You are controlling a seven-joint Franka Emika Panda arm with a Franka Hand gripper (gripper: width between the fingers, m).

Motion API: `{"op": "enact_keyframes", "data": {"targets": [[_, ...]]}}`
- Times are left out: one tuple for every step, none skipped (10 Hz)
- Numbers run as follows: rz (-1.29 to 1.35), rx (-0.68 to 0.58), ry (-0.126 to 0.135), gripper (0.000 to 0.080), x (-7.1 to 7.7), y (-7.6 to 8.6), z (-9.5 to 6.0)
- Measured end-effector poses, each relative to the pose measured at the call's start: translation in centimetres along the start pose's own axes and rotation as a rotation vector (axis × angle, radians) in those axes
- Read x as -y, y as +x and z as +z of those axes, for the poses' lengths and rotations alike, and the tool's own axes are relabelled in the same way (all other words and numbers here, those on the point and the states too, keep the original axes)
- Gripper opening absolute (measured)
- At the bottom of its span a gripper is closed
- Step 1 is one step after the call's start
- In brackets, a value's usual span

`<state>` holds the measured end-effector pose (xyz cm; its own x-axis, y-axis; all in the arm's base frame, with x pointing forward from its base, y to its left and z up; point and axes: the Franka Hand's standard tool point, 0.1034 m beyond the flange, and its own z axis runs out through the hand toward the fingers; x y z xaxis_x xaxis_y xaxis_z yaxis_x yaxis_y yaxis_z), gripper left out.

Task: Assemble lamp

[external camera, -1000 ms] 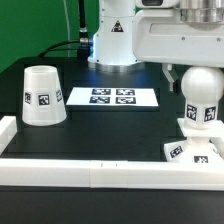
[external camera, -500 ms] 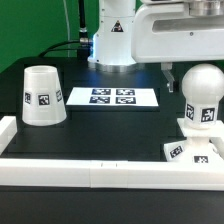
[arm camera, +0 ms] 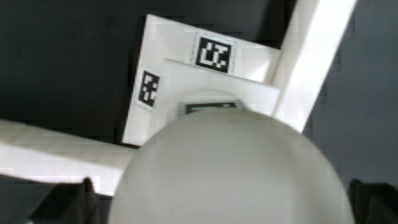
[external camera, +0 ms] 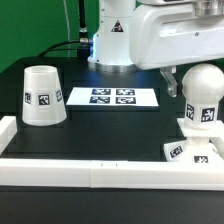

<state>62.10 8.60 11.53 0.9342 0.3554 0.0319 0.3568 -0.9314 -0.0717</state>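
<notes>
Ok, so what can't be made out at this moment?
How the bulb sits in the base: the wrist view's bulb covers it; too small in the exterior view.
</notes>
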Motion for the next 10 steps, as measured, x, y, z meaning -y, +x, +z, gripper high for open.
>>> {"op": "enact_keyframes", "data": {"targets": [[-0.047, 0.001, -0.002, 0.0699, -0.03, -0.01, 0.05], [-0.162, 0.006, -0.018, 0.0699, -0.11, -0.04, 0.23], [-0.239, 0.012, -0.03, 0.0699, 0.04, -0.02, 0.26], [-0.352, 0.023, -0.048, 0.0699, 0.15, 0.01, 0.27], [-0.462, 0.032, -0.061, 0.0699, 0.33, 0.04, 0.29], [-0.548, 0.038, -0.066, 0.0699, 0.47, 0.08, 0.3], [-0.669, 0.048, -0.073, 0.0699, 0.47, 0.08, 0.29], [-0.741, 0.053, -0.074, 0.0699, 0.56, 0.1, 0.29], [-0.85, 0.057, -0.077, 0.0699, 0.61, 0.16, 0.28], [-0.921, 0.047, -0.084, 0.0699, 0.64, 0.41, 0.19]]}}
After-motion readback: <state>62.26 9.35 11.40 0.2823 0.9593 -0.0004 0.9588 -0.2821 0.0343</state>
